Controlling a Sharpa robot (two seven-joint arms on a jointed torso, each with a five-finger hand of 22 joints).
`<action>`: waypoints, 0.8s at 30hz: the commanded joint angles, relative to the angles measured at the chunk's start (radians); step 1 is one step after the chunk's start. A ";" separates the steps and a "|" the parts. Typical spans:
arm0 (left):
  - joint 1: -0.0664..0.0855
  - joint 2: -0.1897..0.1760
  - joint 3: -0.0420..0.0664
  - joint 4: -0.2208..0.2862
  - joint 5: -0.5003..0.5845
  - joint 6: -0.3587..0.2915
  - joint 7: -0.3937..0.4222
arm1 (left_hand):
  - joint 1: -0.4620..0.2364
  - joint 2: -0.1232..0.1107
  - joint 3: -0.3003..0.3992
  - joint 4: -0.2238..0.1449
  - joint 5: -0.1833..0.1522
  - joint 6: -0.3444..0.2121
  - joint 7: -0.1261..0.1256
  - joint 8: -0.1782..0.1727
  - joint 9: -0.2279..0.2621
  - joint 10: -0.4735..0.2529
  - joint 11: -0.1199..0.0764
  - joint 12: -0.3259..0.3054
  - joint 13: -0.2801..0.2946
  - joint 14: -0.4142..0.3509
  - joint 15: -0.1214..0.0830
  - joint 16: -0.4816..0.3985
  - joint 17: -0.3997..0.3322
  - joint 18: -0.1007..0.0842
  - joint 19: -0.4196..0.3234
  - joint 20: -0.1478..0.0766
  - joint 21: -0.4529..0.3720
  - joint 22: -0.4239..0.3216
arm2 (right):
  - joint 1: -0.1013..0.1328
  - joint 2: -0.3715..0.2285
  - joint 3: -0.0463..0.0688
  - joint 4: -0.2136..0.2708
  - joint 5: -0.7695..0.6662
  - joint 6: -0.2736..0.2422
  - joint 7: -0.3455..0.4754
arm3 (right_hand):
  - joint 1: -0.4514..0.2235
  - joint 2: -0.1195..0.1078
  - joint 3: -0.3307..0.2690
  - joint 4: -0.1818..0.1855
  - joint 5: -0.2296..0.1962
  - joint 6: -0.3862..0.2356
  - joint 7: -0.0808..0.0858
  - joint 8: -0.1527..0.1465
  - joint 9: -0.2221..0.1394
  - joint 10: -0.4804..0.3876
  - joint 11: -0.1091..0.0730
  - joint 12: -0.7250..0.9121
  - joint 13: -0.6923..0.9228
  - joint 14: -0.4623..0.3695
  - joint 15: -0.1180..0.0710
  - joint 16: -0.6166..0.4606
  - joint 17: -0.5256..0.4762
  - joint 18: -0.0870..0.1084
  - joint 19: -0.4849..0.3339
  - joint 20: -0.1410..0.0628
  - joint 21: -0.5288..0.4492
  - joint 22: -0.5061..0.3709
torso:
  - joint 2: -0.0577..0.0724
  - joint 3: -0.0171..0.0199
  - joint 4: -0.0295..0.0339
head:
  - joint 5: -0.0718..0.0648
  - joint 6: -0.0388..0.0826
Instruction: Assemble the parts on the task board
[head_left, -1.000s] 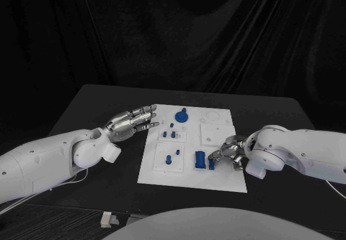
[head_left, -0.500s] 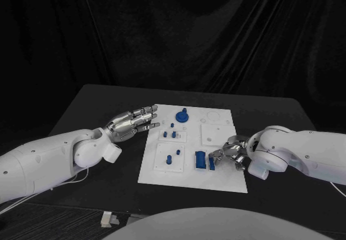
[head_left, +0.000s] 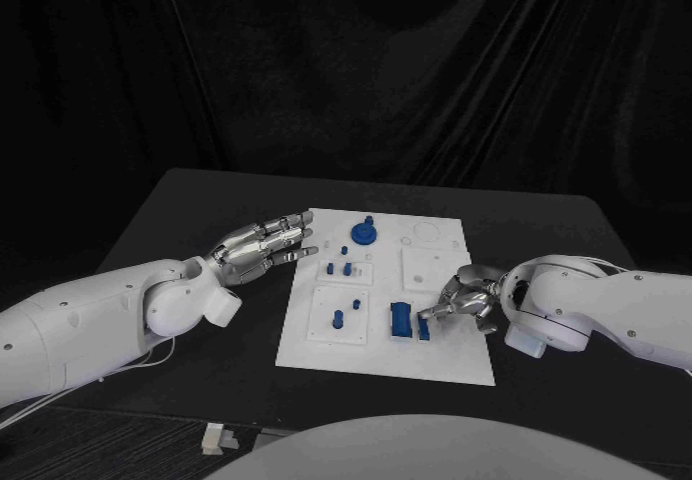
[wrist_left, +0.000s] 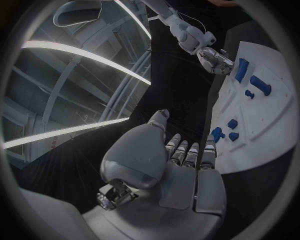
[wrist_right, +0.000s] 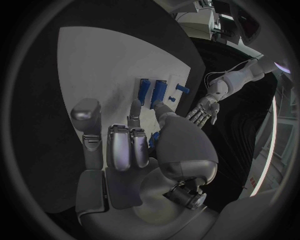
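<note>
Task board (head_left: 433, 350): white plate mid-table, small blue parts standing or lying on it.
Right hand (head_left: 459, 302): at board's right edge, fingers curled beside two upright blue blocks (head_left: 400, 320); cannot tell if it grips one.
Change: right arm has swung outward over the last second, hand barely shifted.
Left hand (head_left: 265, 243): hovering at board's left edge, fingers apart, holding nothing.
Meaning: likely still working the block, no seating visible yet.
</note>
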 joint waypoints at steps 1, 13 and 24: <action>-0.002 0.001 0.001 0.002 0.006 0.013 0.007 | -0.004 0.008 0.007 0.001 0.003 0.000 0.008 0.005 0.001 -0.002 0.007 0.006 0.001 0.000 0.007 0.005 0.000 0.011 0.003 0.003 0.004 -0.001 | -0.009 0.000 0.000 0.005 -0.130 0.043 0.023 | 0.028 0.000 -0.020 0.002 -0.019 -0.024 -0.007 0.069 0.073 0.105 -0.011 0.004 0.263 0.071 -0.006 0.004 0.088 0.013 -0.001 -0.011 0.001 0.100 | 0.000 0.0000 -0.0005 | -0.001 0.000; -0.003 -0.003 0.001 0.003 0.006 0.013 0.005 | -0.004 0.008 0.007 0.001 0.003 0.002 0.008 0.006 0.001 -0.002 0.006 0.006 0.001 0.000 0.008 0.005 0.000 0.011 0.003 0.003 0.004 0.000 | -0.032 0.010 0.000 -0.005 -0.170 0.092 0.003 | 0.083 -0.003 -0.069 0.034 -0.054 0.022 -0.034 0.342 0.370 0.105 -0.031 0.004 0.263 0.072 -0.021 0.004 0.089 0.014 0.000 -0.025 -0.006 0.099 | 0.000 -0.0001 -0.0002 | -0.001 0.000; -0.004 -0.003 0.001 0.004 0.006 0.012 0.002 | -0.004 0.008 0.007 0.001 0.003 0.002 0.008 0.006 0.001 -0.002 0.006 0.006 0.001 0.000 0.008 0.005 0.000 0.011 0.003 0.003 0.004 0.000 | -0.035 0.017 0.000 -0.011 -0.172 0.108 0.004 | 0.070 -0.040 -0.090 0.087 -0.091 0.067 -0.042 0.416 0.457 0.105 -0.038 0.004 0.263 0.071 -0.027 0.003 0.089 0.013 0.000 -0.030 -0.008 0.099 | 0.002 -0.0005 -0.0004 | 0.001 0.000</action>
